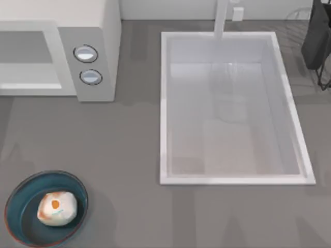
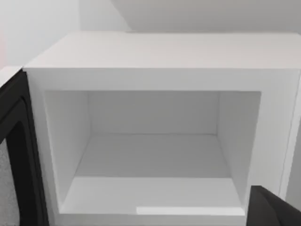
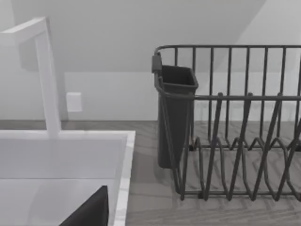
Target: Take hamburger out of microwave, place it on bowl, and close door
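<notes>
Nearest the front edge of the table (image 1: pixel 129 170), at the top view's left, stands the blue bowl (image 1: pixel 20 206). The hamburger (image 1: pixel 57 207) lies inside the bowl, resting on its floor slightly toward the right wall, orange spot facing up.

Farther back on the left stands the microwave (image 1: pixel 98 31), its panel with two round knobs (image 1: pixel 86 53) facing the front. The left wrist view looks straight into the microwave cavity (image 2: pixel 153 155). The door (image 2: pixel 16 155) is swung open at the side, showing its dark inner frame.

To the right of the microwave, the white sink basin (image 1: pixel 232 175) is set into the table, with a white faucet (image 1: pixel 221 20) rising at its back edge. Beyond the basin's right rear corner stands a dark wire dish rack (image 3: pixel 244 141) with a dark utensil cup (image 3: pixel 175 113) hung on its end.

A dark corner of the left gripper (image 2: pixel 275 209) appears in the left wrist view, and of the right gripper (image 3: pixel 91 212) in the right wrist view above the basin; whether either pair of fingers is spread or pressed together cannot be determined.
</notes>
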`<state>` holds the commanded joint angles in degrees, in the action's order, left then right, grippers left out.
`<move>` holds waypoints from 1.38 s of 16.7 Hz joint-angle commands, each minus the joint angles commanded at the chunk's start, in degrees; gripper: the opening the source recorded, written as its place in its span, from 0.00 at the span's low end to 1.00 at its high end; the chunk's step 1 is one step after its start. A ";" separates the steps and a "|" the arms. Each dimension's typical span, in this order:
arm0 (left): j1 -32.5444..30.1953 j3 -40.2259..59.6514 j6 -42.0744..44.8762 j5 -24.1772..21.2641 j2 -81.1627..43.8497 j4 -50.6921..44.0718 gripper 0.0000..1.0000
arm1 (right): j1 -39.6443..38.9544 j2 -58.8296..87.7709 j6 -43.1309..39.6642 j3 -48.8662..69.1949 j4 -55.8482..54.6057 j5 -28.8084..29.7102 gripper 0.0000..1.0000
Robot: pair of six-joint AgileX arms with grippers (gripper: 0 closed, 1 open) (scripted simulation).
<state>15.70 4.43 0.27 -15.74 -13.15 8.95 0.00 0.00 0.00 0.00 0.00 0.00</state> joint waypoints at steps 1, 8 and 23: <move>1.53 0.52 0.04 -1.54 -2.69 1.85 0.00 | 0.00 0.00 0.00 0.00 0.00 0.00 1.00; 6.62 2.32 0.20 -6.66 -11.45 8.62 0.00 | 0.00 0.00 0.00 0.00 0.00 0.00 1.00; -4.32 -1.11 0.25 4.28 -15.55 16.18 0.00 | 0.00 0.00 0.00 0.00 0.00 0.00 1.00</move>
<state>11.38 3.32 0.52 -11.46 -28.70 25.13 0.00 0.00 0.00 0.00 0.00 0.00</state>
